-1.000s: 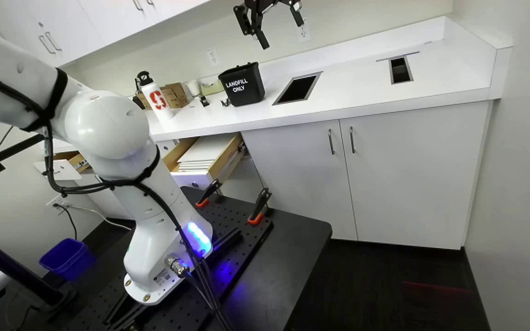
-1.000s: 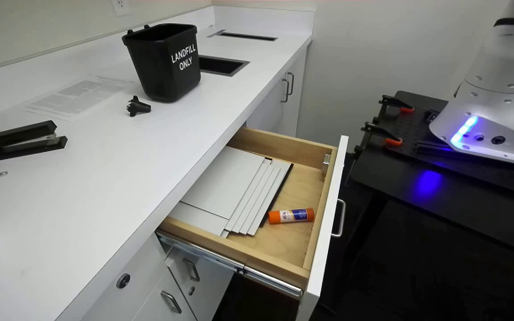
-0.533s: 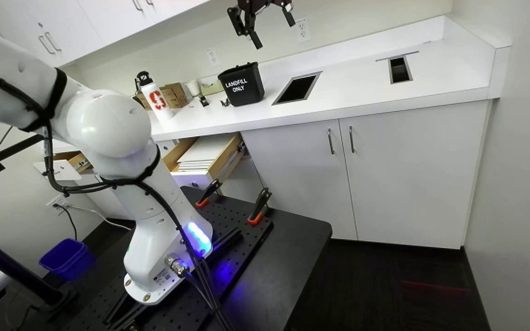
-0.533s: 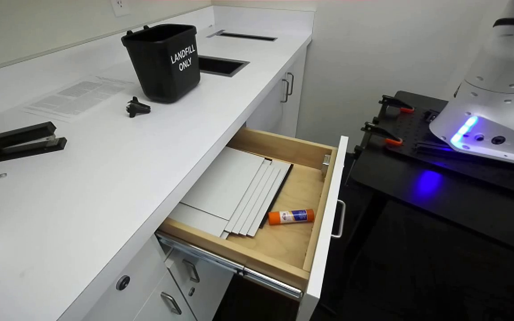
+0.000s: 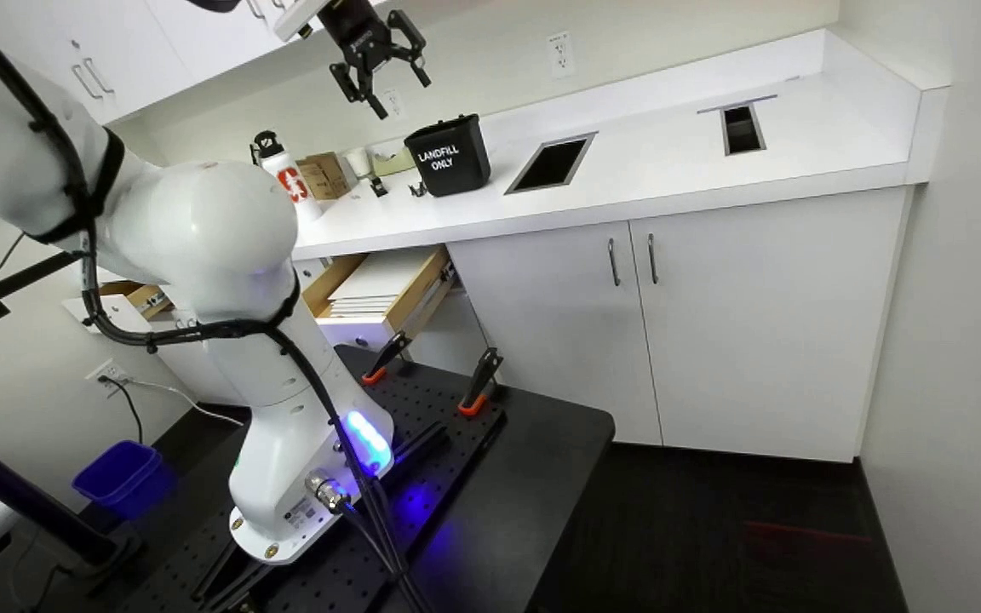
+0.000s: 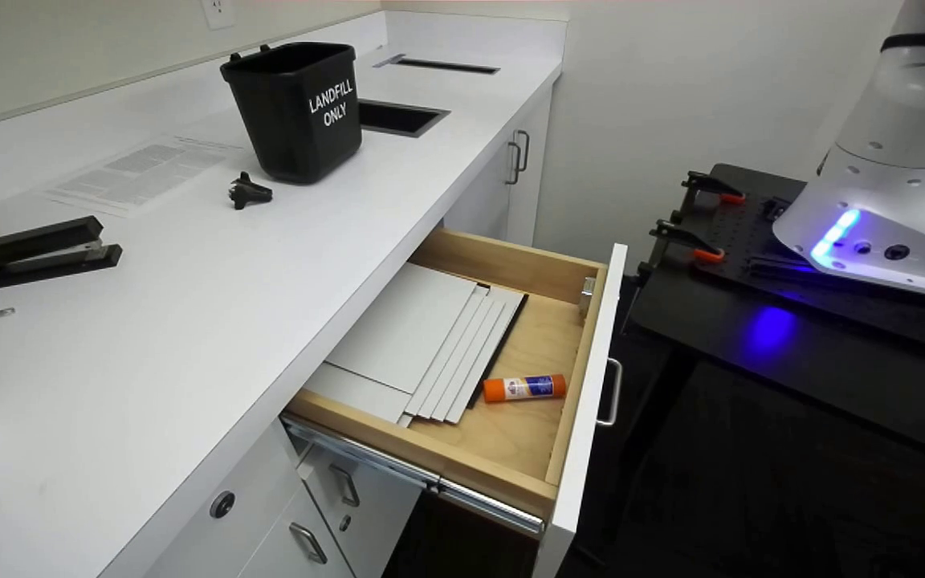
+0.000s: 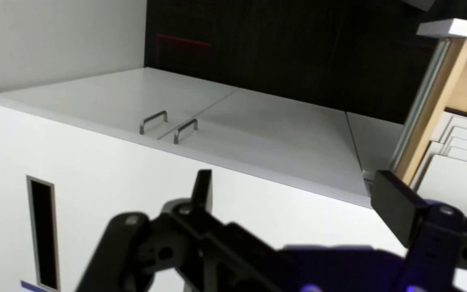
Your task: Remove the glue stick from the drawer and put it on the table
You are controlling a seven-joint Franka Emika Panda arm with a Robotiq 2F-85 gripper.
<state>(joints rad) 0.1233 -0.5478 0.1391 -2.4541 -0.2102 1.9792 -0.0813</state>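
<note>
The glue stick point(image 6: 524, 388), orange with a white and blue label, lies on the drawer floor near the front panel in an exterior view. It does not show in the wrist view. The drawer point(image 6: 591, 385) is pulled open, with pale wood sides and a white front; its side also shows in the wrist view point(image 7: 444, 105) at the right. The table point(image 6: 222, 337) is the white countertop above the drawer. My gripper point(image 5: 405, 99) is open and empty, high above the countertop near the black bin. In the wrist view its fingers point(image 7: 292, 178) are wide apart, with white countertop between them.
White boards point(image 6: 414, 329) fill the drawer's back part. On the countertop are a black landfill bin point(image 6: 302, 120), a stapler point(image 6: 29, 253), a staple remover point(image 6: 250, 193), papers point(image 6: 137, 172) and a white bottle point(image 5: 290, 183). Dark insets point(image 5: 550, 163) cut the counter. Upper cabinets point(image 5: 158, 42) hang above.
My gripper has moved left in an exterior view, and more of its wrist shows now. It stays open. The drawer and glue stick have not moved.
</note>
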